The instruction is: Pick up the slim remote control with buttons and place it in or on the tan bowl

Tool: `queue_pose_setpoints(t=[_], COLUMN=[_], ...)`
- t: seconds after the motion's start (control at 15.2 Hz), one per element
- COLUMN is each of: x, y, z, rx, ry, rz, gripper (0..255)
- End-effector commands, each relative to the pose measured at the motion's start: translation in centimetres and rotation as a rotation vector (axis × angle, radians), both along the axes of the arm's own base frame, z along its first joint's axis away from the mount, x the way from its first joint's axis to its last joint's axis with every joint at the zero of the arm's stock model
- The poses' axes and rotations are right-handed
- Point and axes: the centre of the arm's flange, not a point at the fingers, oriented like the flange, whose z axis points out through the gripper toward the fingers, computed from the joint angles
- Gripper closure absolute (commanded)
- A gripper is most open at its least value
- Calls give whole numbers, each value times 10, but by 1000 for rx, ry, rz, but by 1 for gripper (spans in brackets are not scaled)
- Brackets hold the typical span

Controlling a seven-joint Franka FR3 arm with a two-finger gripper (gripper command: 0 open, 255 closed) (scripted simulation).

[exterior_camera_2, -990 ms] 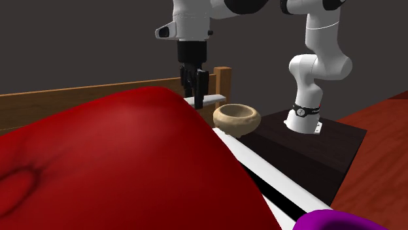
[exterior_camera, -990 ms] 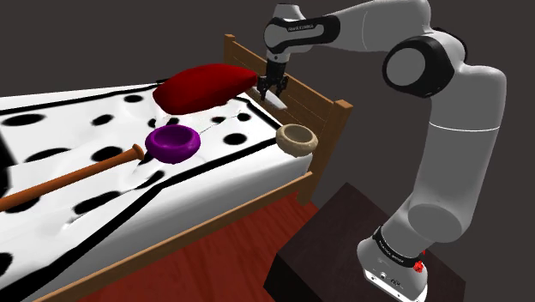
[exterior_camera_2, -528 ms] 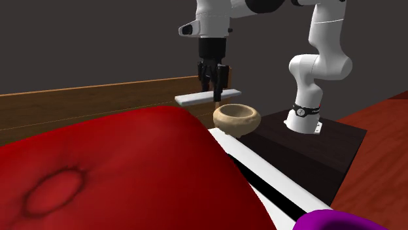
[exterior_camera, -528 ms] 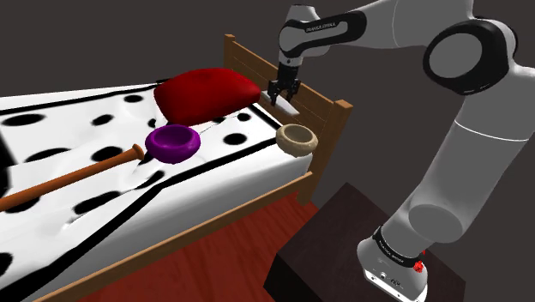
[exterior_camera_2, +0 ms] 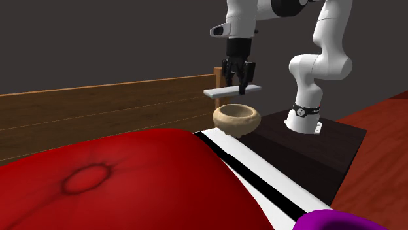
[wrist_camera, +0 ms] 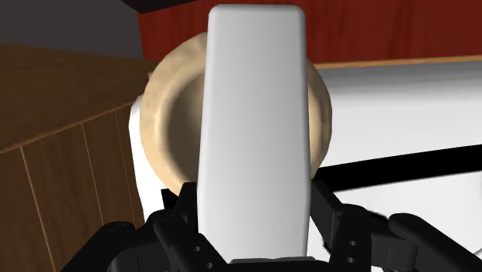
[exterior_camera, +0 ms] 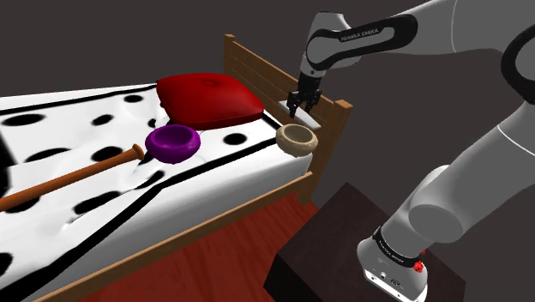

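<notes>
Remote control point(exterior_camera_2: 212, 93), a plain white slab, was pinched between the fingers of the gripper point(exterior_camera_2: 237, 80). It had travelled from beside the red pillow point(exterior_camera: 206, 96) to hang just above the tan bowl point(exterior_camera_2: 237, 119) at the corner of the bed point(exterior_camera: 197, 184). Carrying looked nearly finished, with lowering and release still to come.

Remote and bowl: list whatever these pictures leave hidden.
- The remote: no buttons can be made out; the wrist view shows a plain white face.
- The tan bowl: its inside is covered by the remote in the wrist view.
- The bat: cut off by the shoulder view's left edge.
</notes>
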Motion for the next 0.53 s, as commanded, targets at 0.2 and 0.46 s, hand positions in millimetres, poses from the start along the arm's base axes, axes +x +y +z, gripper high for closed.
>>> queue_pose_setpoints(t=[0.2, 0.46], x=[-26, -26], y=[1, 1], z=[-15, -36], rx=[0, 0], ry=[0, 0], rz=[1, 1], gripper=[255, 255])
